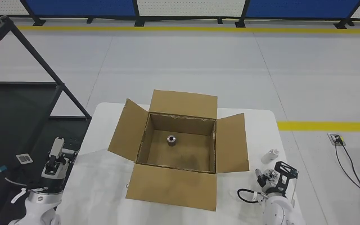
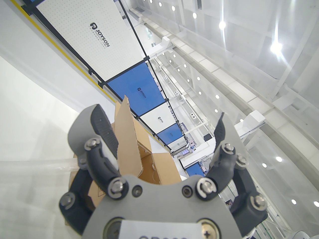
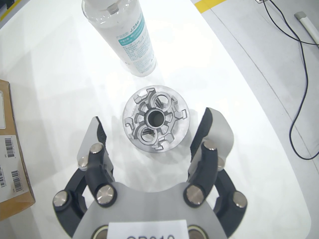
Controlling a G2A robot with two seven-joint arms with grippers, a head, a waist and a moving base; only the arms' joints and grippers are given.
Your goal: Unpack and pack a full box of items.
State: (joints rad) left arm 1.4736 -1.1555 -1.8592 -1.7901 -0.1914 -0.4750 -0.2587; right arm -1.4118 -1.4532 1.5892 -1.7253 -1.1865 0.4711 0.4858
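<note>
An open cardboard box stands mid-table with its flaps spread, and a small metal cylinder lies on its floor. My right gripper is open at the table's right front, its fingers either side of a round metal part that stands on the table, not touching it. Just beyond stands an upright white bottle. My left gripper is open and empty, tilted up toward the ceiling, off the table's left edge. Past it rises a box flap.
The white table has bare room on both sides of the box. A box corner with labels lies close to the right gripper. A black frame stands left of the table. A cable trails on the floor.
</note>
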